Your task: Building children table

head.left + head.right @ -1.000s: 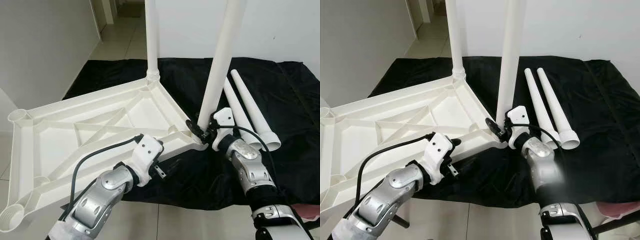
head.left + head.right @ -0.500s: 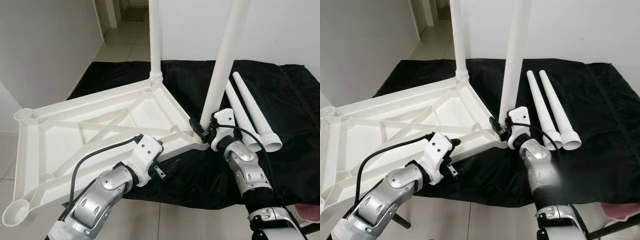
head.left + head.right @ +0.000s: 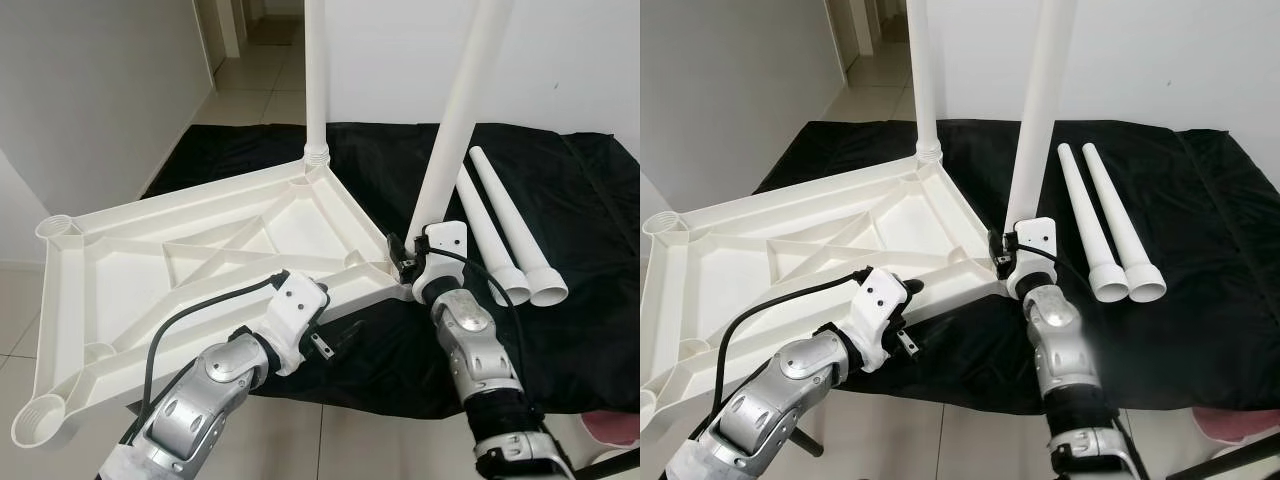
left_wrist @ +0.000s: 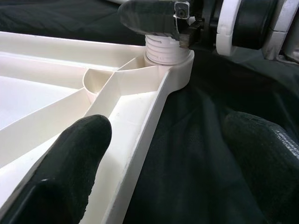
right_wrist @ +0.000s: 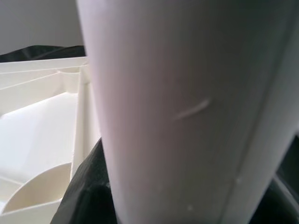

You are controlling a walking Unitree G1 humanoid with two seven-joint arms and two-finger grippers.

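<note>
Table top: the white ribbed table top (image 3: 200, 250) lies upside down, its far part on the black cloth (image 3: 580, 330) and its near left end overhanging the floor.
Fitted leg: one white leg (image 3: 318, 80) stands upright in the far corner socket.
Leg in hand: a second leg (image 3: 455, 120) stands in the near right corner socket, leaning slightly away from the first, its threaded base visible in the left wrist view (image 4: 161, 49).
Right gripper: the right gripper (image 3: 408, 262) is clamped on this leg just above the socket; its wrist view shows the leg pressed between dark fingers.
Left gripper: the left gripper (image 3: 335, 338) hovers at the near edge of the table top, jaws apart, one finger (image 4: 70, 163) over the rim and the other over the cloth.
Spare legs: two more legs (image 3: 505, 235) lie side by side on the cloth to the right.
Risk: the leg looks tilted, so turning it further could cross the thread or jam it; nothing pins the overhanging top, which could swivel or tip.
Change: over the last second the right forearm has drawn in closer to the socket, and the leg leans about as much as before.
</note>
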